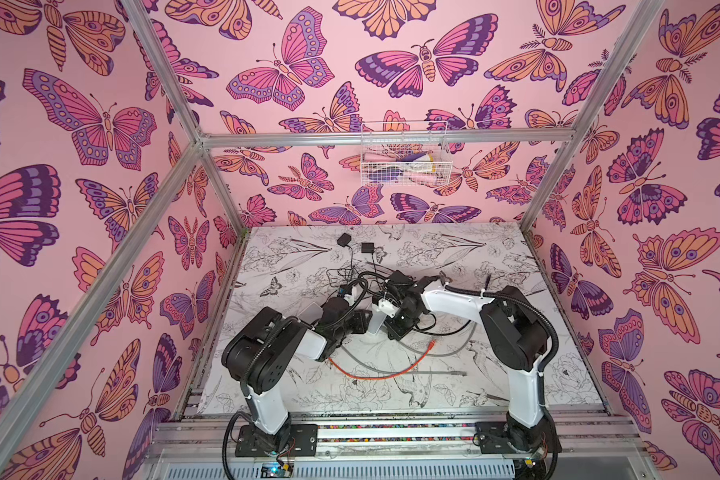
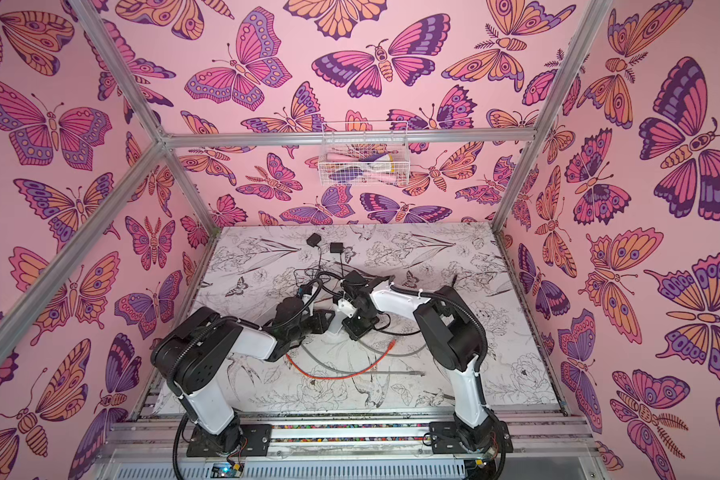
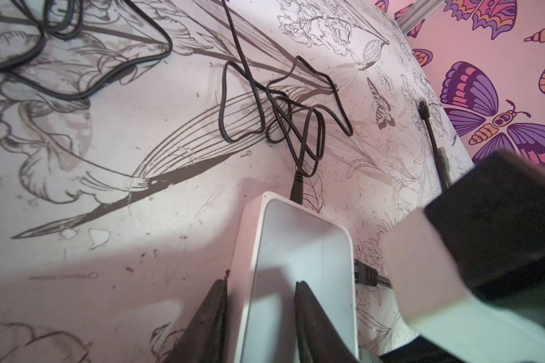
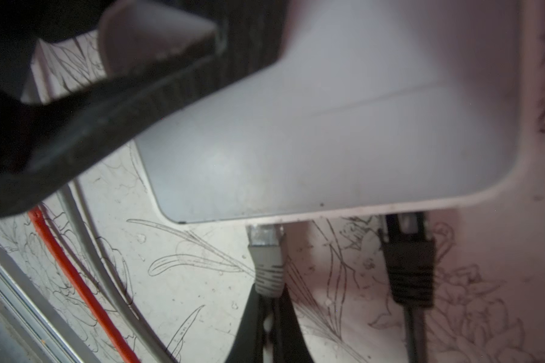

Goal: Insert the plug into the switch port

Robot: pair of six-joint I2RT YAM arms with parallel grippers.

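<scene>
The white switch point(image 3: 299, 251) stands on its edge on the table; in both top views it is a narrow white slab point(image 1: 376, 322) point(image 2: 336, 322) between the two arms. My left gripper point(image 3: 261, 284) is shut on it, one finger on each broad face. My right gripper point(image 4: 268, 301) is shut on the grey plug point(image 4: 266, 261) at the tail of its ribbed boot. The plug's clear head touches the switch point(image 4: 343, 125) at its port edge; how deep it sits is hidden. A black plug point(image 4: 409, 261) sits in a neighbouring port.
An orange cable point(image 1: 375, 374) and grey cables point(image 1: 445, 353) lie on the table in front of the arms. A tangle of black cords point(image 1: 350, 276) and two black adapters point(image 1: 344, 240) lie behind. A wire basket point(image 1: 404, 153) hangs on the back wall.
</scene>
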